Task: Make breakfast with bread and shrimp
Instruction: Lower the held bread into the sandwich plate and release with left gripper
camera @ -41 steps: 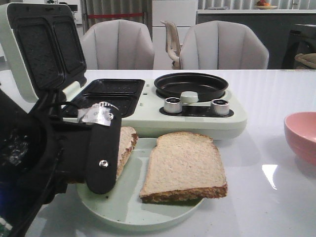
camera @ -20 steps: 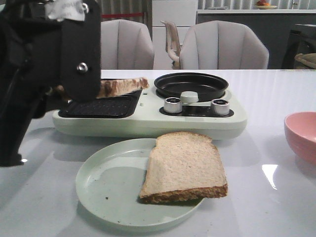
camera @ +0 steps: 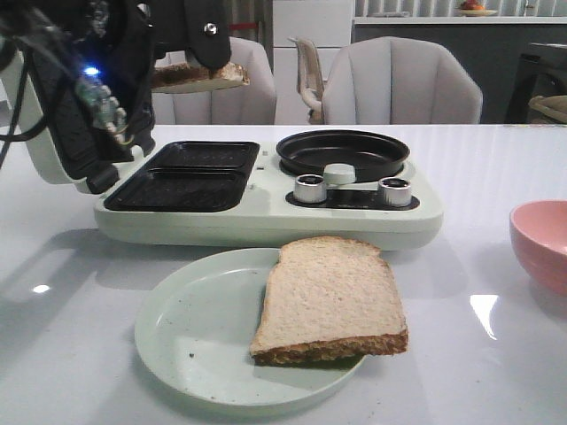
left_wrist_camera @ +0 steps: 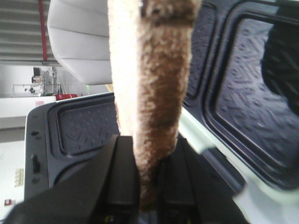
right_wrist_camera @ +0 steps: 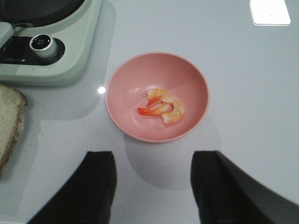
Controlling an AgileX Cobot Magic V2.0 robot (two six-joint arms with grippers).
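2 tan bread slices [camera: 330,297] (brown crusts), 1 between left fingers [left_wrist_camera: 117,177].

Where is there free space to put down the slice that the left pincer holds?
Both dark wells of the sandwich maker are bare, under the held slice. The plate's left half is free beside the other slice. The table is open between plate and pink bowl, which holds shrimp.
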